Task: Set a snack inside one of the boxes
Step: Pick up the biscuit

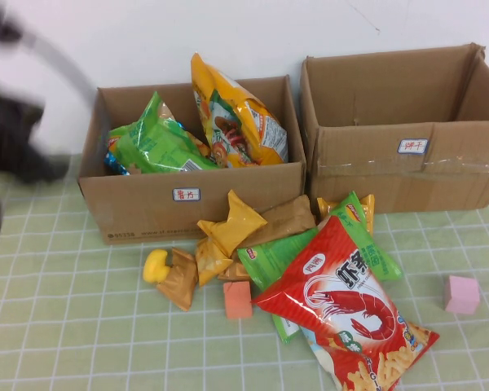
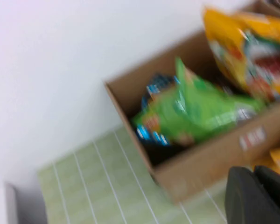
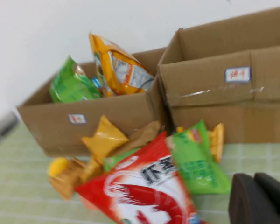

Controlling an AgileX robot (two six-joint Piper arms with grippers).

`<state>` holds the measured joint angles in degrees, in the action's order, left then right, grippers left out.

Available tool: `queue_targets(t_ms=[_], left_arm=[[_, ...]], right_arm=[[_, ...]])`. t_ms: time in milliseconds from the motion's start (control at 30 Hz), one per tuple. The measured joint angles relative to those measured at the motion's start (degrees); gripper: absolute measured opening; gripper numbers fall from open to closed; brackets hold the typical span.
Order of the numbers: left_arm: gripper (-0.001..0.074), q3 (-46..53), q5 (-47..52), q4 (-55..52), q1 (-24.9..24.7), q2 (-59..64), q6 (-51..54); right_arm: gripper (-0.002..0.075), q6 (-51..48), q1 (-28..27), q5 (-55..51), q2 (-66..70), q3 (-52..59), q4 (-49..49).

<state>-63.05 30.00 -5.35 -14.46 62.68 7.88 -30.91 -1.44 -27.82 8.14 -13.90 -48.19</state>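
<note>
Neither tool has a snack in hand. Left tool (image 2: 256, 196) shows only as a dark shape in its wrist view, near the left box (image 1: 187, 199) at the far left of the worktop (image 1: 65, 326); the left arm (image 1: 16, 122) is a blur in the high view, and whether this tool is open I cannot tell. Right tool (image 3: 261, 198) is likewise a dark shape in its own view, facing the snack pile from the near side, out of the high view; its opening I cannot tell either.

Loose snacks lie in a heap in front of both boxes, mid-worktop: a big red shrimp-chip bag (image 1: 342, 305) on top toward the near edge, a green bag (image 1: 363, 236) by the right box (image 1: 407, 155), small yellow packets (image 1: 232, 224) against the left box.

To do this well, I judge, take a bag lying on top, pinch it by a crimped edge, and lift it clear of the box wall before releasing. The right box looks empty; the left already holds bags.
</note>
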Motion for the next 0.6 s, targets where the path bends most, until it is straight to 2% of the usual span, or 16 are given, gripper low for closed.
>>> queue_targets(t_ms=[300,400,600], left_arm=[[0.0,22.3,-0.4,1.6,0.0,-19.8,-2.2],[0.0,27.4,-0.4,1.6,0.0,-26.6,-4.1],[-0.0001,34.6,3.1,1.9,0.0,-41.2,-8.3]], right_arm=[[-0.0002,-21.9,0.0,-4.4,19.1,-12.5,1.6],[-0.0002,-28.8,0.0,-6.8,24.8,-16.7,1.7],[-0.0002,-35.8,1.1,-11.6,35.7,-24.4,2.3]])
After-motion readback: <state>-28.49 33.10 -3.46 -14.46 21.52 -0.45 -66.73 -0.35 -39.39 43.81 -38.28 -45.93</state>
